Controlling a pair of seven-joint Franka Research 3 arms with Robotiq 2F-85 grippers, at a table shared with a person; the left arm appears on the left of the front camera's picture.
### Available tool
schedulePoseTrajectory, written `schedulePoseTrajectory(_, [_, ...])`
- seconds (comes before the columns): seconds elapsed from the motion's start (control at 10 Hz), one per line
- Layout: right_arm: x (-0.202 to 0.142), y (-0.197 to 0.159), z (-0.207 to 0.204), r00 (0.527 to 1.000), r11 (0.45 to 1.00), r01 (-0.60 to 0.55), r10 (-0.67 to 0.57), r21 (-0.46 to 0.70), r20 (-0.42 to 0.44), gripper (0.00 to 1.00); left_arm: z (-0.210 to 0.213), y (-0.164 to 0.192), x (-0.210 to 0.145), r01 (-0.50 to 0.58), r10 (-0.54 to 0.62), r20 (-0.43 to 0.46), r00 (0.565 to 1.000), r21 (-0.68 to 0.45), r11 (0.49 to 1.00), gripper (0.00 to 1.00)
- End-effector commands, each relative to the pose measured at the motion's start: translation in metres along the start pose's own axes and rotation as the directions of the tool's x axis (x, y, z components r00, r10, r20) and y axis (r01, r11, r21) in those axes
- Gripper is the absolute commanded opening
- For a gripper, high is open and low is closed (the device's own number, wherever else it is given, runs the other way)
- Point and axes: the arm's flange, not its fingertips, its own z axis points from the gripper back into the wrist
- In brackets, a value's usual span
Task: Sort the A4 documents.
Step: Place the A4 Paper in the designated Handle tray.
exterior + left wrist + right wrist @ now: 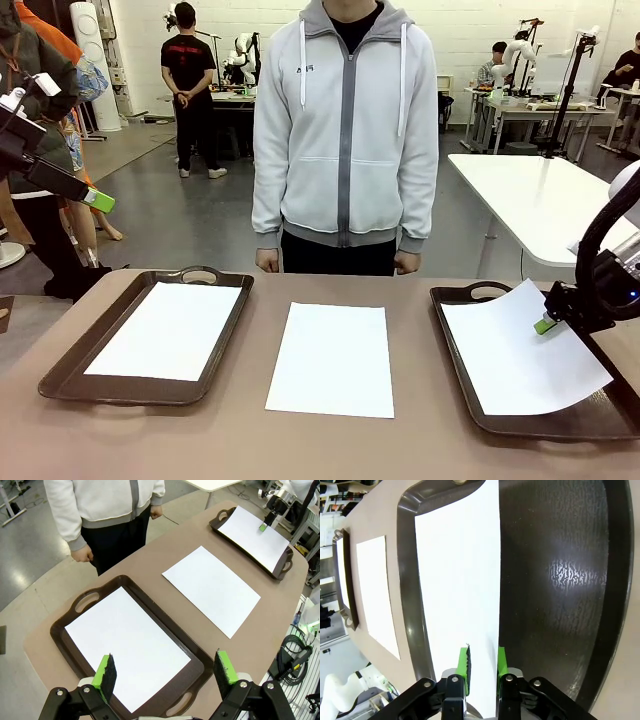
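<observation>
Three A4 documents lie in a row. One white sheet (170,330) (127,645) lies flat in the left brown tray (60,375). Another sheet (333,358) (210,587) rests on the bare table in the middle. The third sheet (515,355) (457,570) sits askew in the right tray (455,293) (555,580), its right edge lifted. My right gripper (545,324) (482,655) straddles that raised edge, with its green pads a narrow gap apart. High over the left tray, my left gripper (165,662) hangs wide open and holds nothing.
A person in a grey hooded jacket (345,130) stands at the table's far edge, hands (267,262) down at the sides. Both trays have raised rims and end handles. A white table (540,200) stands behind on the right.
</observation>
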Motion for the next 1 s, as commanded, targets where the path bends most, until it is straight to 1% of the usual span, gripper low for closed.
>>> schedulePoseTrajectory(0.0, [-0.005,0.002,0.001,0.999,0.999,0.027,-0.027,-0.017,0.02,0.54,-0.001,0.0,-0.001,0.014,-0.014,-0.006,1.0,0.004,1.0,1.0])
schedulePoseTrajectory(0.1, [-0.007,0.001,0.004,0.999,0.999,0.035,-0.034,-0.038,0.027,0.39,-0.001,0.0,-0.001,0.014,-0.014,-0.006,1.0,0.004,1.0,1.0])
schedulePoseTrajectory(0.2, [-0.009,0.001,0.008,0.998,0.997,0.051,-0.049,-0.061,0.044,0.72,-0.001,0.0,-0.001,0.014,-0.014,-0.006,1.0,0.004,1.0,1.0])
schedulePoseTrajectory(0.3, [-0.01,0.001,0.009,0.997,0.996,0.058,-0.055,-0.066,0.048,0.56,-0.001,0.0,-0.001,0.014,-0.014,-0.006,1.0,0.004,1.0,1.0])
schedulePoseTrajectory(0.4, [-0.011,0.001,0.009,0.997,0.995,0.067,-0.063,-0.075,0.052,0.9,-0.001,0.0,-0.001,0.014,-0.014,-0.006,1.0,0.004,1.0,1.0])
schedulePoseTrajectory(0.5, [-0.012,0.002,0.01,0.995,0.993,0.078,-0.073,-0.084,0.062,0.74,-0.001,0.0,-0.001,0.014,-0.014,-0.006,1.0,0.004,1.0,1.0])
schedulePoseTrajectory(0.6, [-0.013,0.002,0.012,0.993,0.99,0.094,-0.086,-0.103,0.078,1.0,-0.001,0.0,-0.001,0.014,-0.014,-0.006,1.0,0.004,1.0,1.0])
schedulePoseTrajectory(0.7, [-0.015,0.003,0.013,0.991,0.987,0.108,-0.097,-0.116,0.089,0.92,-0.001,0.0,-0.001,0.014,-0.014,-0.006,1.0,0.004,1.0,1.0])
schedulePoseTrajectory(0.8, [-0.018,0.004,0.013,0.99,0.987,0.119,-0.108,-0.112,0.093,1.0,-0.001,0.0,-0.001,0.014,-0.014,-0.006,1.0,0.004,1.0,1.0])
schedulePoseTrajectory(0.9, [-0.02,0.004,0.012,0.988,0.985,0.131,-0.121,-0.114,0.097,1.0,-0.001,0.0,-0.001,0.014,-0.014,-0.006,1.0,0.004,1.0,1.0])
